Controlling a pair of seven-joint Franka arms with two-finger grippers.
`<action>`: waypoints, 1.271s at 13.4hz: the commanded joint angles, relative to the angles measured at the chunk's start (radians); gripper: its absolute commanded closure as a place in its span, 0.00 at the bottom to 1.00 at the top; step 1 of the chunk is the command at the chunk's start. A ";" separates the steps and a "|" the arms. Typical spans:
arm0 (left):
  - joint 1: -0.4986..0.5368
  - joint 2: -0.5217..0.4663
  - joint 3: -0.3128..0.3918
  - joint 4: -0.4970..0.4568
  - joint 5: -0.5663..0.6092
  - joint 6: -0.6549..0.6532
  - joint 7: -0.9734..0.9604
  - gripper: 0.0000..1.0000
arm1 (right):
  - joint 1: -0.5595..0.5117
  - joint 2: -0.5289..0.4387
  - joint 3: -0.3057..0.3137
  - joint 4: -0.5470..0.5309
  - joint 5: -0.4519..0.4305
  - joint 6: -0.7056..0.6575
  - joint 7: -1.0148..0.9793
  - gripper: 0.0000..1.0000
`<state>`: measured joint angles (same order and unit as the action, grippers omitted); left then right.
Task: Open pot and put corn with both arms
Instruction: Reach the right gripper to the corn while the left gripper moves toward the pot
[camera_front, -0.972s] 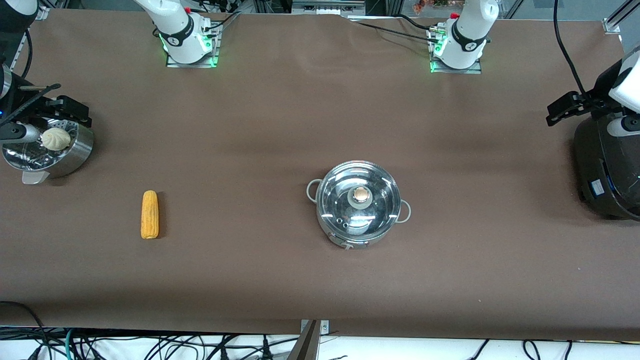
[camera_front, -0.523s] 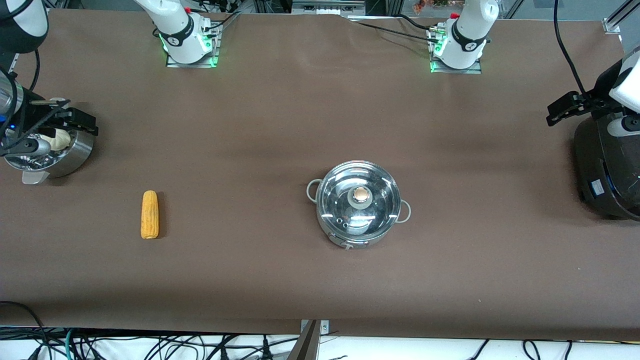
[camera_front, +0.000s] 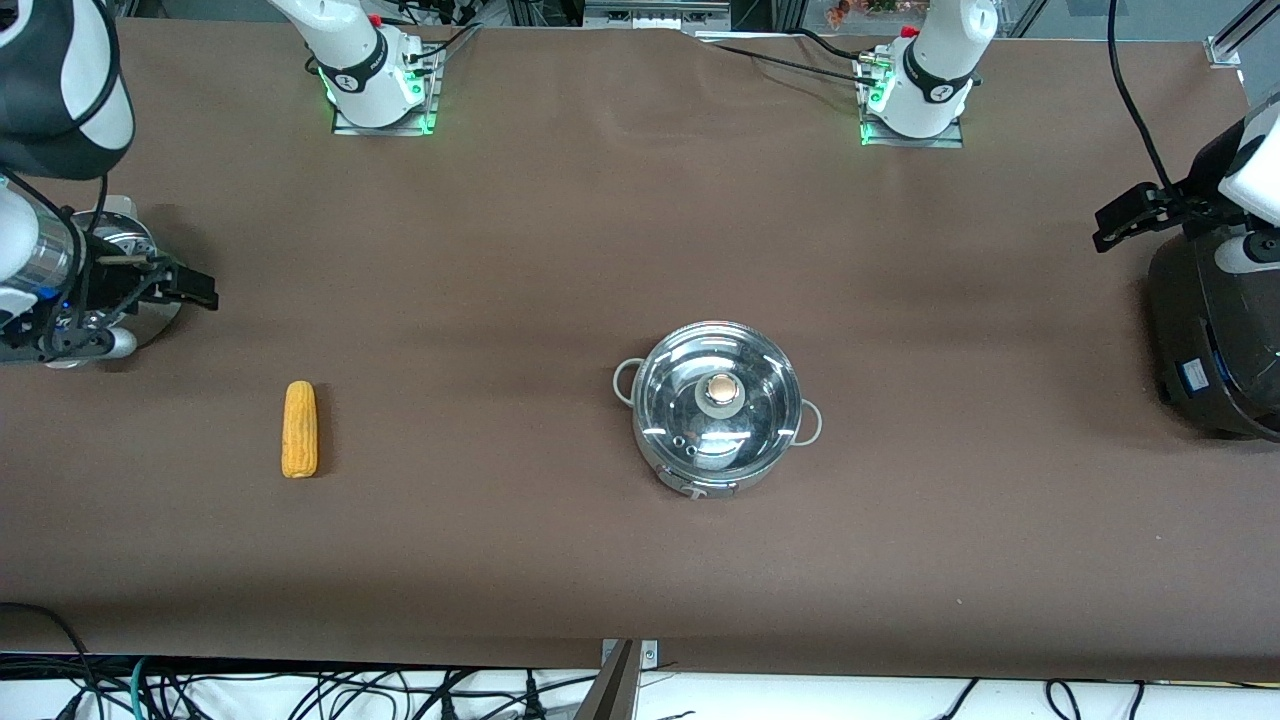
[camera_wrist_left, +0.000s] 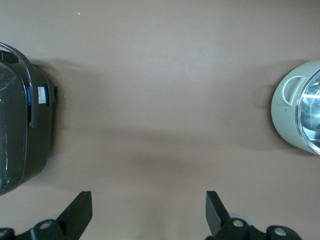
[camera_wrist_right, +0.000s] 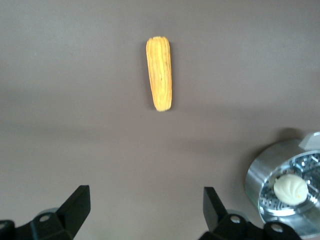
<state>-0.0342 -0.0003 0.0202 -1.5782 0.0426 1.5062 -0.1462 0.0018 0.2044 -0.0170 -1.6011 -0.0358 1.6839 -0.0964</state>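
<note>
The steel pot (camera_front: 718, 405) stands in the middle of the table with its glass lid (camera_front: 745, 420) on and the knob (camera_front: 721, 392) upright. In the left wrist view the pot (camera_wrist_left: 286, 112) shows at the picture's edge. The yellow corn (camera_front: 299, 429) lies flat toward the right arm's end; it also shows in the right wrist view as the corn (camera_wrist_right: 160, 73). My right gripper (camera_wrist_right: 146, 201) hangs open and empty over bare table between the steamer bowl and the corn. My left gripper (camera_wrist_left: 148, 206) is open and empty, up beside the black cooker, apart from the pot.
A steel steamer bowl (camera_wrist_right: 260, 180) with a pale bun (camera_wrist_right: 290, 189) sits at the right arm's end, mostly covered by the right arm's hand (camera_front: 60, 300) in the front view. A large black cooker (camera_front: 1215, 340) stands at the left arm's end.
The right arm's hand has swung across the steamer bowl toward the corn and now covers the bun in the front view. The left arm, pot and corn have not moved.
</note>
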 joint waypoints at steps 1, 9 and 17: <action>0.010 0.014 -0.003 0.033 -0.013 -0.026 0.023 0.00 | -0.008 0.056 0.003 0.023 0.001 0.043 -0.031 0.00; -0.029 0.071 -0.029 0.037 -0.102 -0.020 0.008 0.00 | -0.006 0.283 0.005 -0.005 0.004 0.364 -0.057 0.00; -0.137 0.273 -0.079 0.130 -0.242 0.064 -0.098 0.00 | -0.019 0.424 0.008 -0.068 0.005 0.664 -0.091 0.00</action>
<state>-0.1200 0.2133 -0.0603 -1.5061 -0.1741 1.5421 -0.2120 -0.0059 0.6200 -0.0172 -1.6382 -0.0357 2.2860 -0.1636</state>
